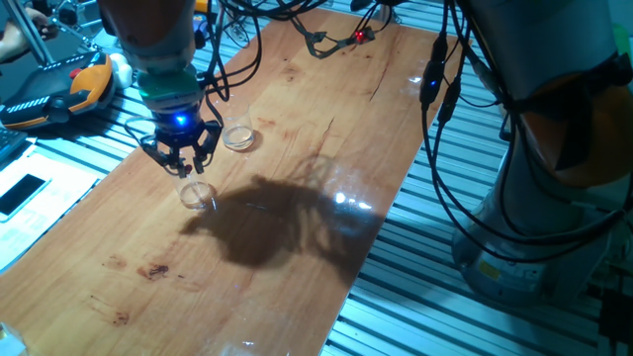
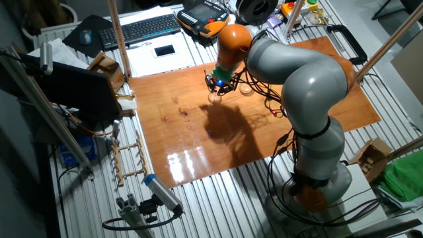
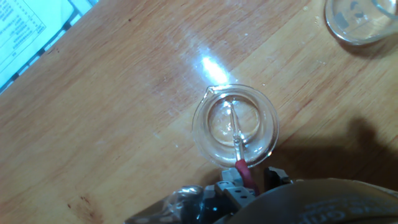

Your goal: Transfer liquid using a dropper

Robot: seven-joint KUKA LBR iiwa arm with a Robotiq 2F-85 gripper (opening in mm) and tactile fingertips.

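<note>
In one fixed view the gripper [image 1: 182, 161] hangs right over the near cup [image 1: 197, 194], a second cup [image 1: 238, 136] at its 1 o'clock. The other fixed view also shows the gripper over the near cup. In the hand view the fingers pinch the dropper [image 3: 237, 138], tip inside the cup; whether it is filling or emptying is unclear, so I judge the transfer midway.

A robotics lab: aluminium-profile bench [image 2: 198, 192], keyboard [image 2: 142, 28], teach pendant [image 2: 201, 16], loose cables [image 1: 465, 119].

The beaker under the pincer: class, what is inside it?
The dropper's clear tip points down into the beaker. Whether liquid lies there cannot be told. The pincer covers the dropper's top.
</note>
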